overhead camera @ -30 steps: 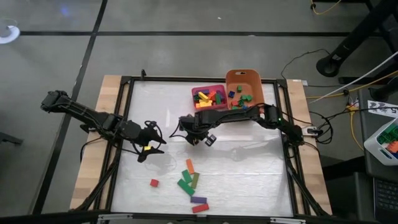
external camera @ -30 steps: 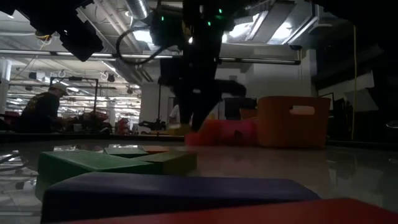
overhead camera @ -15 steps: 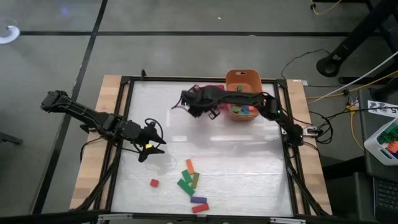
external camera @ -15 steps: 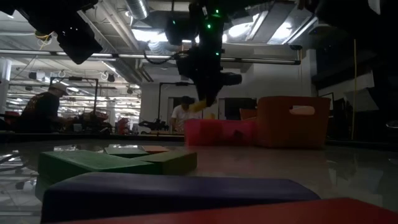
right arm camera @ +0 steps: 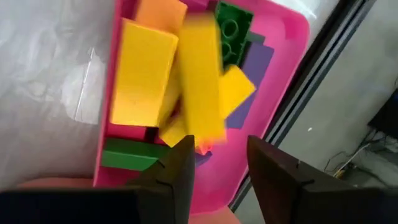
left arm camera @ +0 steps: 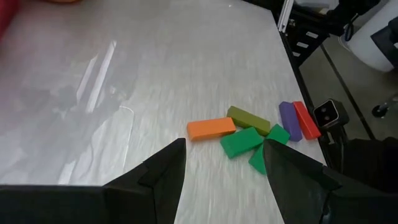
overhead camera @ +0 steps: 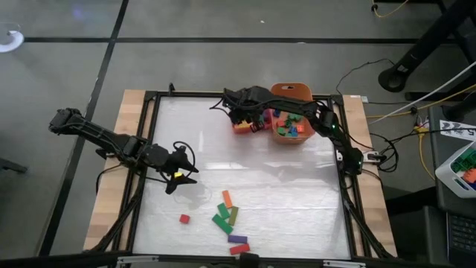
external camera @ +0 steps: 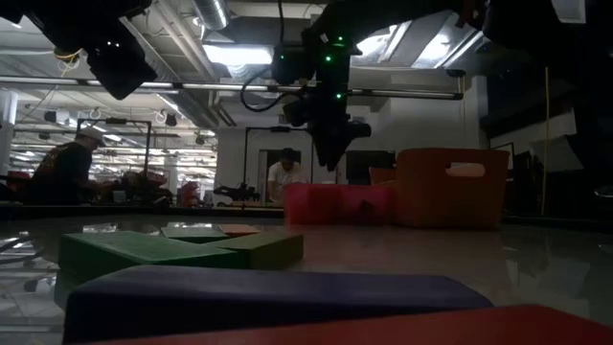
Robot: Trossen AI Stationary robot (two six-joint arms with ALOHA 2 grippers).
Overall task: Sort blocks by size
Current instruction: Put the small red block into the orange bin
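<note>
Right gripper (overhead camera: pixel 249 117), fingers parted and empty, hangs over the pink square plastic tray (right arm camera: pixel 283 99) at top centre of the high view; a blurred long yellow bar (right arm camera: pixel 202 81) sits over the tray's blocks. Left gripper (overhead camera: pixel 178 176), at left of centre, stands open. Loose coloured bars (overhead camera: pixel 227 217) lie at bottom centre.

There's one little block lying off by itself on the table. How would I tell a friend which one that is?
Start at the white table and find the loose cluster of long bars near its front edge, well away from the pink tray and orange tub at the back. To the left of that cluster, apart from it, lies the small red block. It is short and squarish, and nothing touches it.
</note>
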